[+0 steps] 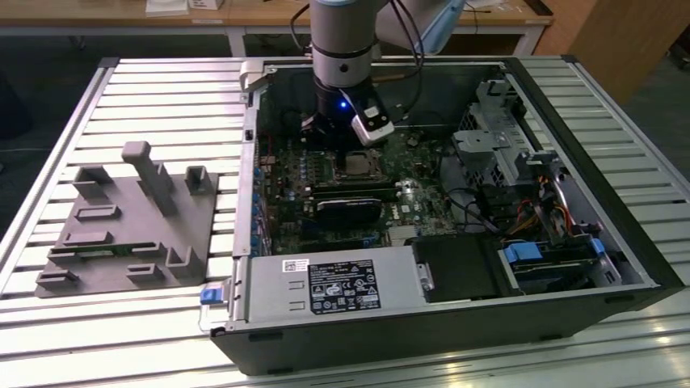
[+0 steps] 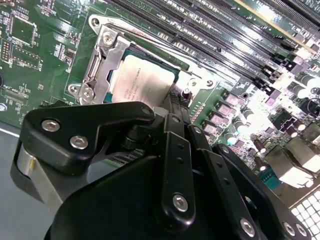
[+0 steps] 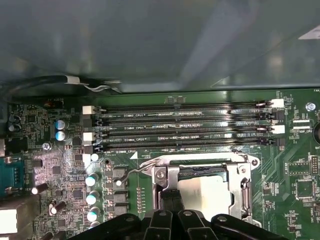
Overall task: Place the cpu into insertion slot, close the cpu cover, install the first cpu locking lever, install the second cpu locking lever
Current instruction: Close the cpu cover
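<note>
- Setting: a robotics laboratory or workshop, arranged as a test bench.
- Work surface: a slatted aluminium-profile table [image 1: 161, 89] carries all the equipment.
- Equipment: an industrial robot arm [image 1: 345, 40] reaches down into an open desktop computer case [image 1: 620, 242] lying on its side, with the green motherboard [image 3: 295, 165] exposed.
- Fixture: a grey moulded parts holder [image 1: 119, 234] rests on the table at the exterior view's left.
- Background: wooden-topped benches [image 1: 108, 16] on pale legs stand along the far side.
</note>
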`<state>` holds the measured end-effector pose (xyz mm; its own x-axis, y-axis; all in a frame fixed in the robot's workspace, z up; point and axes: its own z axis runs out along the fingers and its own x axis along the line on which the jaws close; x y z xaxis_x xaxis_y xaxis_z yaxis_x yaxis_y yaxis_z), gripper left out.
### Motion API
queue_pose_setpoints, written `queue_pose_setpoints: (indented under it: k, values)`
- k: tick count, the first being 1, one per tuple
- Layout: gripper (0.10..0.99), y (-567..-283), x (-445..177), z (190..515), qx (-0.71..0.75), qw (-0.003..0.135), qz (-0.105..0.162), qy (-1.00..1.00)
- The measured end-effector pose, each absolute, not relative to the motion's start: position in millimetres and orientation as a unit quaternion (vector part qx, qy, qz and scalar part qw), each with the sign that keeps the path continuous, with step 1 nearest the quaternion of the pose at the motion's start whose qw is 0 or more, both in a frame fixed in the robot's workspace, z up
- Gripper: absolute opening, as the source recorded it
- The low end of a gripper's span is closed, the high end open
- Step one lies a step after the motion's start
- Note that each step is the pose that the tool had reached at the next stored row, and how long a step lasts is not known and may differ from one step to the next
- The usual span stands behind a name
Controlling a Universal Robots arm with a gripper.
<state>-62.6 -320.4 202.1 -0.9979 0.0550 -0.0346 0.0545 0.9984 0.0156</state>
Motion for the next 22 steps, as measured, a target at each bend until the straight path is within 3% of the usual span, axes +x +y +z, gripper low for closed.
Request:
queue_pose_setpoints:
  k: [9,18,22]
  values:
    - [0.106,-320.4,-62.6,202.2,-0.001,0.017,0.010,1.000]
    - [0.106,-321.2,-62.7,202.4,-0.004,0.017,0.049,0.999]
    - [0.106,-322.0,-62.7,202.7,-0.004,0.017,0.053,0.998]
